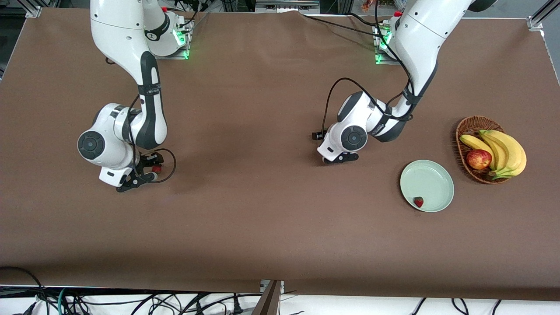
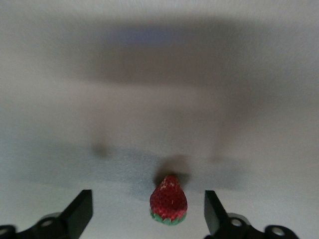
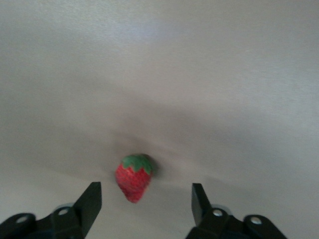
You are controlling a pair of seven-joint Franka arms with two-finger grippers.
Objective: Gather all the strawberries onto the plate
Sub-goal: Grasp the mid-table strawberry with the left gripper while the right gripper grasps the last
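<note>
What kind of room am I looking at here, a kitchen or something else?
Probably a robotics lab, not a kitchen: two white robot arms are bolted to a table under a plain brown cover, loose cables trail along its edge, and the plate and fruit basket look like props.

Both arms [image 1: 131,39] wear glossy white shells with dark grey bands at the joints, and each wrist ends in a rounded white housing with a dark circular cap [image 1: 91,145]. Thin black cables [image 1: 332,94] loop along the forearms down to the wrists. Green lights glow at both bases [image 1: 186,48], with what may be a small red button beside each. The gripper fingers [image 2: 79,211] are flat black blades on black mounts with pale round screw heads [image 3: 215,213].
</note>
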